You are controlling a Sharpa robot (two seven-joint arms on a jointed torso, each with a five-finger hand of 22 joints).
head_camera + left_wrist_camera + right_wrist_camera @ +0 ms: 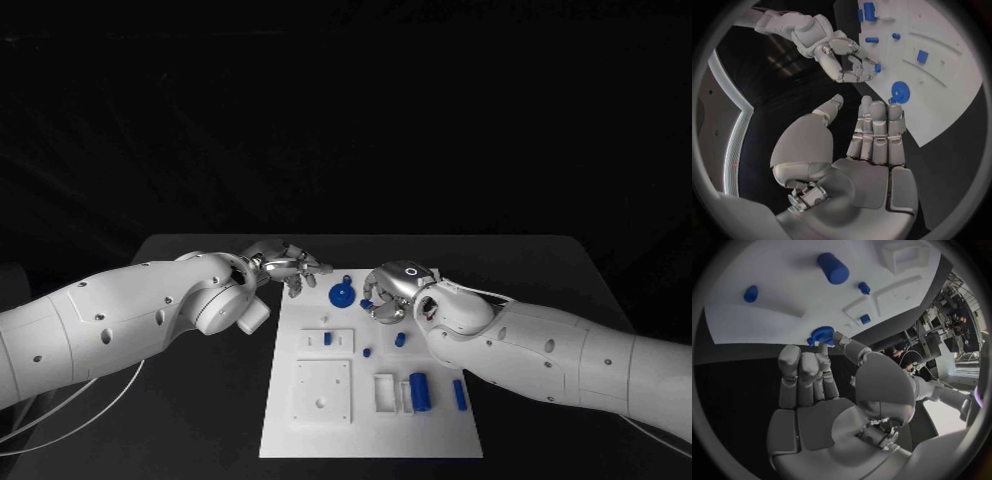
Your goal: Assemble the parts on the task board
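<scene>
Black table (188, 400) bears 1 task board (433, 430), 2 hands above.

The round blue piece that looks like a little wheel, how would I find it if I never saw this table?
Start at the white task board in the middle of the black table, then go to its far edge, between the two silver hands. The round blue wheel-shaped piece sits there near the right hand. The other blue pieces are small pegs, blocks or cylinders; this one is a flat disc with a hub.
</scene>
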